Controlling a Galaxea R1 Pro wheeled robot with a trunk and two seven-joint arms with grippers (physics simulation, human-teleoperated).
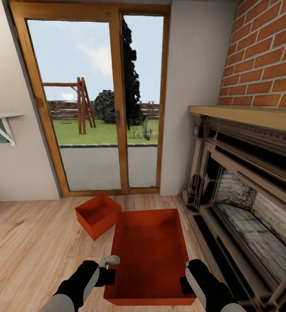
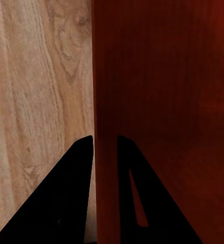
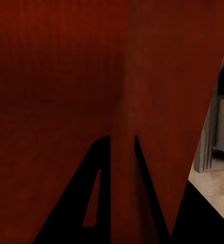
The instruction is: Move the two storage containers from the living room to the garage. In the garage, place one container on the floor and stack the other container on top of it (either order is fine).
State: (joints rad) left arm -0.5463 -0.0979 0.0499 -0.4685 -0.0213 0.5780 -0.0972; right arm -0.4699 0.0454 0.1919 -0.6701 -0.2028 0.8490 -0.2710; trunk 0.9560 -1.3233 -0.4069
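You are in the living room, facing the wood-framed glass doors (image 1: 95, 104), with both grippers holding one red bin (image 1: 149, 242) over the plank floor (image 1: 26, 247). The left gripper (image 1: 107, 271) grips the bin's left wall near its near corner; in the left wrist view its fingers (image 2: 73, 193) stand on either side of that thin wall (image 2: 105, 152), one outside over the planks and one inside the bin, pressed against it. The right gripper (image 1: 187, 277) does the same on the right wall near the near right corner; in the right wrist view its fingers (image 3: 99, 178) pinch the wall (image 3: 123, 152) between them, red on both sides, with a strip of fireplace and plank floor past the bin's edge. The bin is level, open side up, its long axis running away from you toward the doors, and it looks lifted clear of the planks. The second bin (image 1: 98, 215) sits on the floor just beyond the held bin's far left corner, turned at an angle, close to the door threshold; whether the two touch cannot be told. The dark carved fireplace (image 1: 242, 186) runs along the right, under a brick wall (image 1: 264, 56), and a small shelf (image 1: 2, 125) hangs on the left wall
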